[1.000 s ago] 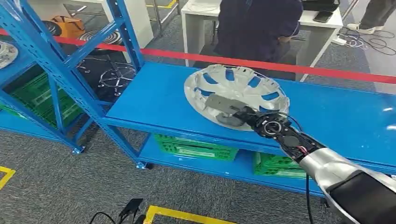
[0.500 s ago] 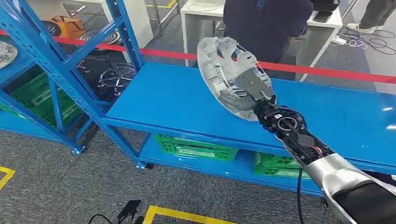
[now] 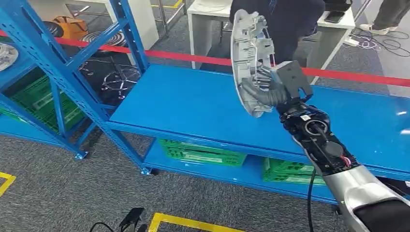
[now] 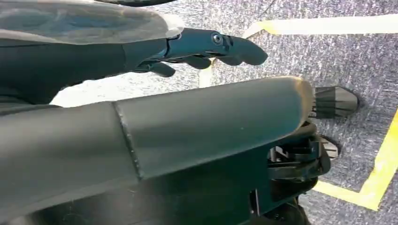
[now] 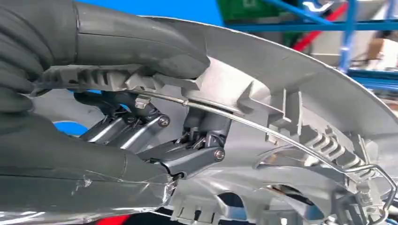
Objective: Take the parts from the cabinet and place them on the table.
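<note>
A silver wheel cover [image 3: 247,53] stands on edge in the air above the blue table [image 3: 183,106], its ribbed back facing right. My right hand [image 3: 274,90] grips its lower rim from behind. In the right wrist view the thick thumb [image 5: 136,42] presses on the rim of the wheel cover [image 5: 305,112] and the dark fingers [image 5: 187,154] clamp its inner ribs by the wire ring. My left hand [image 4: 206,47] hangs over the grey floor, holding nothing, its fingers loosely extended.
A blue shelving rack [image 3: 53,63] stands at the left with another wheel cover [image 3: 6,54] on it. Green crates [image 3: 203,152] sit under the table. Behind the table run a red tape [image 3: 183,57], a person [image 3: 290,24] and a white desk [image 3: 208,19].
The wheel cover lay nearly flat on the table a second ago. My right hand has lifted it and turned it up on edge, moving slightly right.
</note>
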Controlling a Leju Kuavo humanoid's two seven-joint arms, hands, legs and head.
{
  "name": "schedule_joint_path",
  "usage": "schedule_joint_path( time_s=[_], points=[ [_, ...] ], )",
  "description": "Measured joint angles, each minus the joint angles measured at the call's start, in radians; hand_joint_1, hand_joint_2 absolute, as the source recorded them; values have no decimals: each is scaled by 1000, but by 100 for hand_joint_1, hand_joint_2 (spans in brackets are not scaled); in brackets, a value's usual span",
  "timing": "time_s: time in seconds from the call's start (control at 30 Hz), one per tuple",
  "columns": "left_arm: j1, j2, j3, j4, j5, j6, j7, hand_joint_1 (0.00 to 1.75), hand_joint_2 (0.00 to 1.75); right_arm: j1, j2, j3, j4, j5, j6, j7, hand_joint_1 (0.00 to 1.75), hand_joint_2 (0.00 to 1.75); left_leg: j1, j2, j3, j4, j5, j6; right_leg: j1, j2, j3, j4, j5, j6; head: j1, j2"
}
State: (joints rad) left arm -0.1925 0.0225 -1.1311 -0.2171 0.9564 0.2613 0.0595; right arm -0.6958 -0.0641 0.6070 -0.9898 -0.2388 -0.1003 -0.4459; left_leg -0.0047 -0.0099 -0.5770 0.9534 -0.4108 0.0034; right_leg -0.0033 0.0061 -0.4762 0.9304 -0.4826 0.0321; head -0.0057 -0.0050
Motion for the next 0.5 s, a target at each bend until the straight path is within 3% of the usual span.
schedule_joint_path(
  time_s=[0.5],
  points=[
    [1,6,0,0,2,0,0,0,0,66,-1,-42,-246,16,2,-10,175,175,0,0,0,-1,0,0,0,0,0,0,0,0,0,0]
  ],
)
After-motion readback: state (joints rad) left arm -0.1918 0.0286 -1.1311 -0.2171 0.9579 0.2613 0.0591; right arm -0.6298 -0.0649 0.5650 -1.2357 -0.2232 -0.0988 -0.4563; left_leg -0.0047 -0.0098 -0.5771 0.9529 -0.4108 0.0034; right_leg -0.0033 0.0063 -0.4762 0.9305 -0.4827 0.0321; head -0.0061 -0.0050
